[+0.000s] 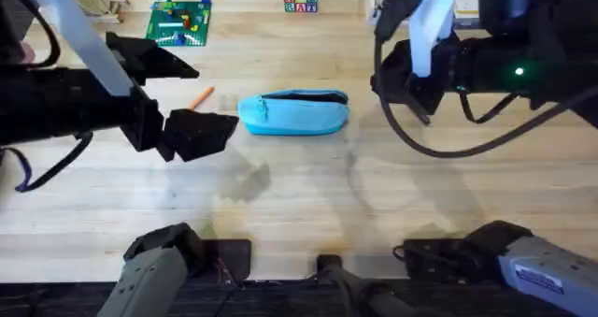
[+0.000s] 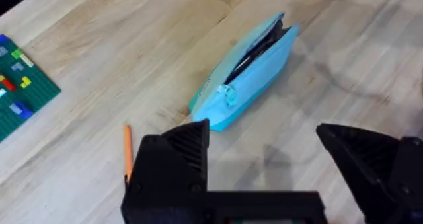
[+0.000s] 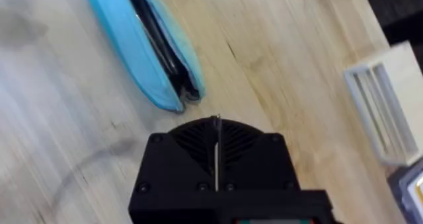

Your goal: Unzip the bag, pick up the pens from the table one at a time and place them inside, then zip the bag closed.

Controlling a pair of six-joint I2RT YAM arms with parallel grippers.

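Observation:
The light blue bag (image 1: 294, 112) lies in the middle of the table (image 1: 308, 195) with its zipper open along the top. Its teal pull tab (image 2: 230, 95) sits at the end nearer my left gripper. The opening (image 3: 158, 42) is dark inside, and I cannot tell whether a pen lies in it. An orange pen (image 1: 202, 97) rests on the table just left of the bag. My left gripper (image 1: 215, 100) hangs open above that pen, and the left wrist view shows the pen (image 2: 127, 151) beside one finger (image 2: 175, 158). My right gripper (image 3: 217, 128) is shut and empty, raised near the bag's right end.
A green brick baseplate (image 1: 179, 22) lies at the back left. Letter blocks (image 1: 300, 1) stand at the back centre. A white slatted rack (image 3: 383, 112) sits to the right of the bag.

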